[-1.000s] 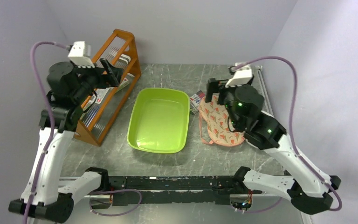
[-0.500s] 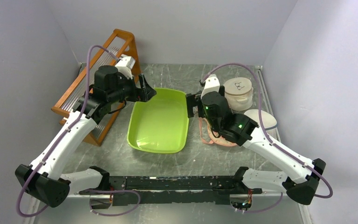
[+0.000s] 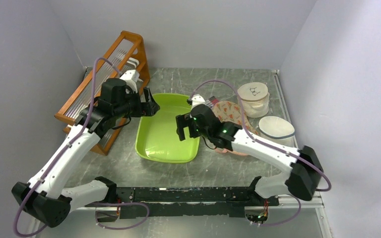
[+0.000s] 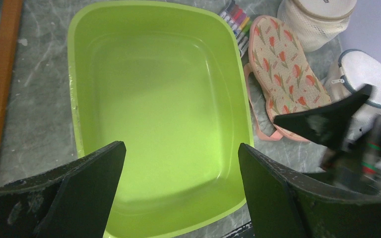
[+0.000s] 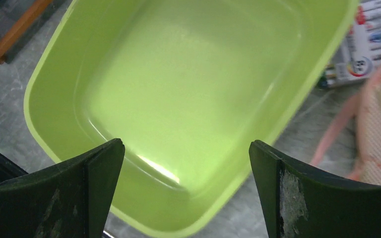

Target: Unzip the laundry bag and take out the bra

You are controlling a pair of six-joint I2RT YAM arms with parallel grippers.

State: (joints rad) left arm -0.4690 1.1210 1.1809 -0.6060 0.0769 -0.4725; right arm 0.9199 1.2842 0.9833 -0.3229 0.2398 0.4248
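- Laundry bag [image 4: 283, 82] lies closed on the desk, right of the green tub [image 3: 146, 148]; bra not visible.
- Left fingers [image 4: 79, 183] and right fingers [image 5: 54, 198] spread wide, empty, over the tub.
- Risk: arms sit close and could clash; an unbraced zip pull would likely drag the limp bag.

Wide-spread left tool [image 4: 181, 145] above the lime-green tub [image 4: 79, 99], laundry bag [image 4: 283, 82] just beside its rim
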